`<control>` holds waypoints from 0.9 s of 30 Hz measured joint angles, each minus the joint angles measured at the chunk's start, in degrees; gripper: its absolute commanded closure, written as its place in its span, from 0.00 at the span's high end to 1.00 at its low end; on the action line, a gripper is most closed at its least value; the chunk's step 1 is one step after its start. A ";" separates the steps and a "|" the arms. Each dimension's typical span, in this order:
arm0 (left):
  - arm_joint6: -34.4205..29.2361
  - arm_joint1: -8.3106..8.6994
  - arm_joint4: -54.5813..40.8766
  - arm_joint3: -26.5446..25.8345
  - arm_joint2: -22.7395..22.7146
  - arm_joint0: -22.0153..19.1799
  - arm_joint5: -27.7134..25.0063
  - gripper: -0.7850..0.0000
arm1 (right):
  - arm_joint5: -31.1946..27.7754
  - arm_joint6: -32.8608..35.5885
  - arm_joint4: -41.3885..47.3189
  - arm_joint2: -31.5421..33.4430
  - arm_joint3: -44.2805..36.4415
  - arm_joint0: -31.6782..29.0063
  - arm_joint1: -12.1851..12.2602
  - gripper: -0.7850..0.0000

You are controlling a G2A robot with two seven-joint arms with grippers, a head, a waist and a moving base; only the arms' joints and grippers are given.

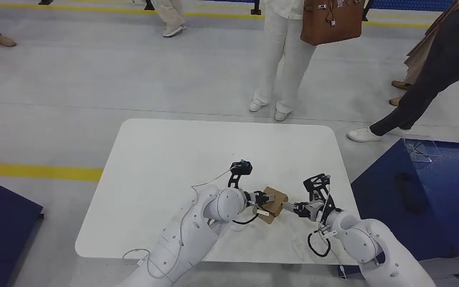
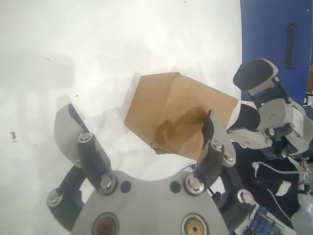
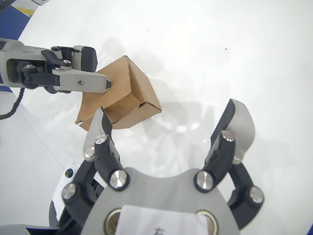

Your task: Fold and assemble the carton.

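1. My left gripper (image 2: 140, 112) stood wide open, with one finger (image 2: 212, 133) lying over the brown carton (image 2: 171, 103).
2. My right gripper (image 3: 166, 108) was spread open as well, one finger (image 3: 102, 123) just beside the carton's edge.
3. The partly folded carton sat between both grippers on the white table (image 1: 179, 165), close to its near edge and right of centre.

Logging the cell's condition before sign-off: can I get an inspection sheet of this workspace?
Surface: white table, rounded corners.
Job's things: brown carton, partly folded, on the table between the grippers.
Clutter: small dark specks on the table.
Grippers: left gripper open, one of its fingers at the carton's side; right gripper open beside the carton.
Cables: black cable hanging at the left wrist.
Surroundings: grey floor, yellow line, blue panel.
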 measured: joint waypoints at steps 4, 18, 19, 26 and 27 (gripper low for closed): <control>-0.03 -0.02 0.12 0.08 -0.27 -0.07 0.13 1.00 | -0.19 -0.52 0.17 -0.02 0.45 0.20 -0.22 1.00; -0.47 0.01 0.34 -0.13 -1.25 0.09 -0.05 1.00 | -2.22 -1.41 -1.19 2.01 0.42 -1.30 -0.40 1.00; -0.52 0.01 0.38 -0.18 -1.29 0.11 -0.05 1.00 | -2.01 -1.59 -1.50 1.82 0.37 -1.30 -0.47 1.00; -0.95 -0.01 0.44 -0.29 -1.51 0.21 -0.20 1.00 | -0.06 -3.13 -3.77 0.02 0.50 -0.46 -1.12 1.00; -1.00 -0.02 0.43 -0.25 -1.52 0.22 -0.24 1.00 | 0.20 -3.41 -4.17 -0.18 0.53 -0.40 -1.20 1.00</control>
